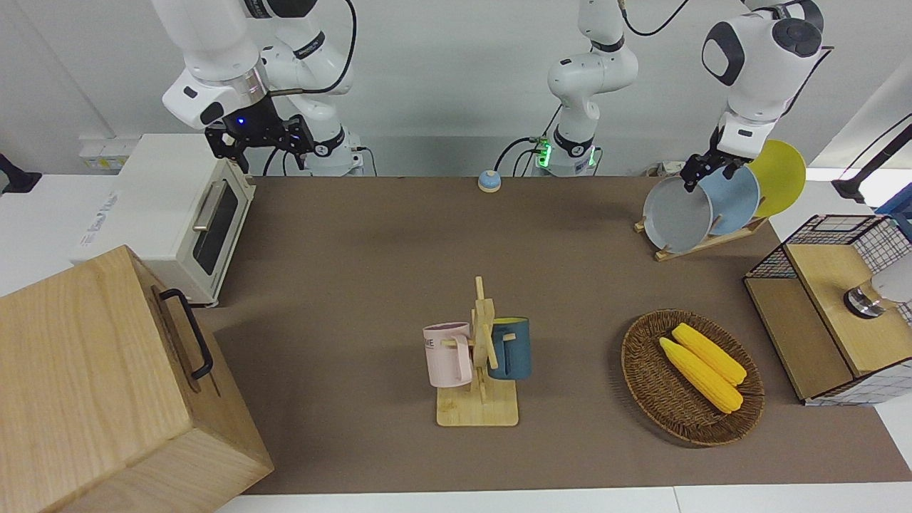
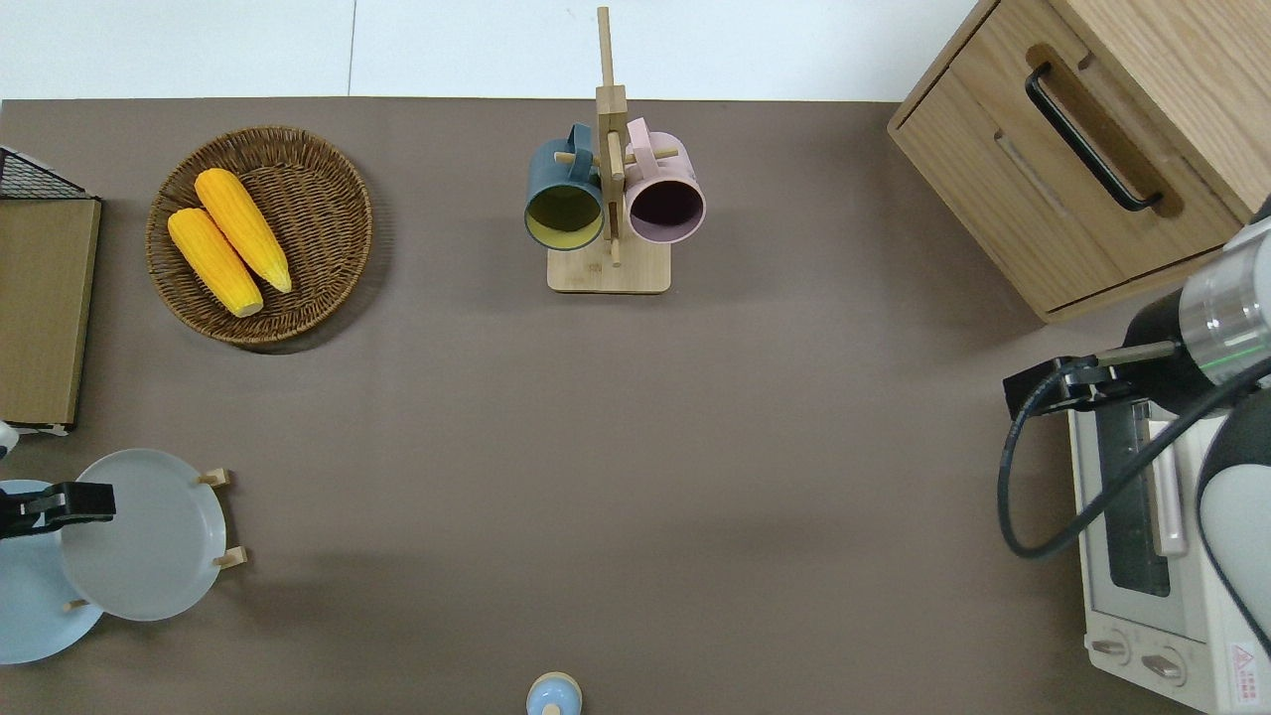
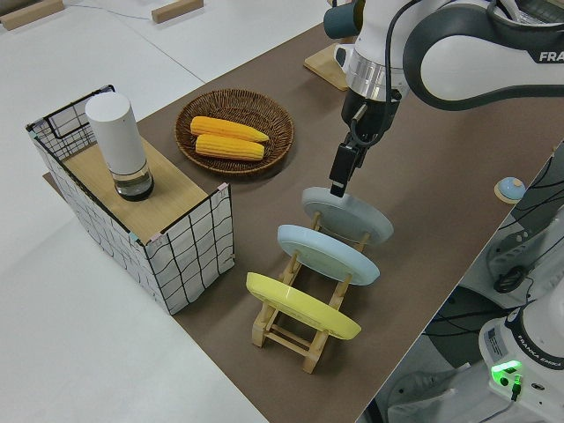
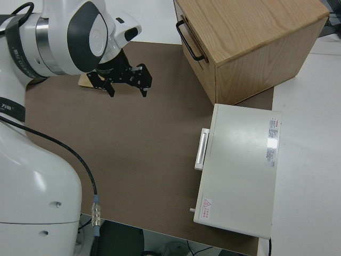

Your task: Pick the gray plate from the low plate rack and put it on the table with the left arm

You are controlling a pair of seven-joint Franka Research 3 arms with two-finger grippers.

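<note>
The gray plate (image 1: pixel 675 217) leans in the low plate rack (image 1: pixel 705 244) at the left arm's end of the table (image 1: pixel 370 271), in the slot farthest from that end. It also shows in the overhead view (image 2: pixel 149 546) and the left side view (image 3: pixel 352 218). My left gripper (image 1: pixel 697 177) points down at the plate's top rim, over the rim's edge in the overhead view (image 2: pixel 74 501), its tip at the rim in the left side view (image 3: pixel 338 187). My right gripper (image 4: pixel 128 88) is open, empty and parked.
A light blue plate (image 1: pixel 737 196) and a yellow plate (image 1: pixel 782 174) fill the rack's other slots. A basket of corn (image 1: pixel 691 377), a wire-frame box (image 1: pixel 826 306), a mug stand (image 1: pixel 479 356), a toaster oven (image 1: pixel 178 214) and a wooden cabinet (image 1: pixel 92 385) stand around.
</note>
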